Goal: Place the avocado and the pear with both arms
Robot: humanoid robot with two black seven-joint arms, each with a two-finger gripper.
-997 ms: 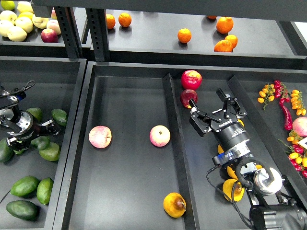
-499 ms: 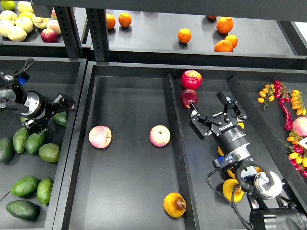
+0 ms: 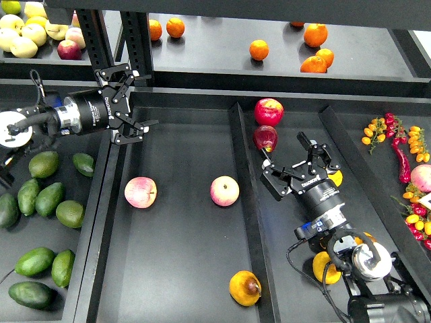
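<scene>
Both grippers are hanging open and empty over the black bins.

The left gripper (image 3: 131, 104) is hovering above the raised wall (image 3: 111, 168) between the avocado bin and the middle tray (image 3: 182, 269), jaws spread wide and holding nothing; the tray floor under and ahead of it is lying open, with two pink apples (image 3: 140, 192) further in. The avocado (image 3: 30, 294) is lying at the near left corner of its bin, well apart from that gripper. The right gripper (image 3: 294, 163) is standing spread and empty just beyond the divider (image 3: 246, 202), near a dark red apple (image 3: 265, 138). The pear (image 3: 245, 288) is resting in the middle tray's near right corner, just beside the divider, well short of those jaws.
</scene>
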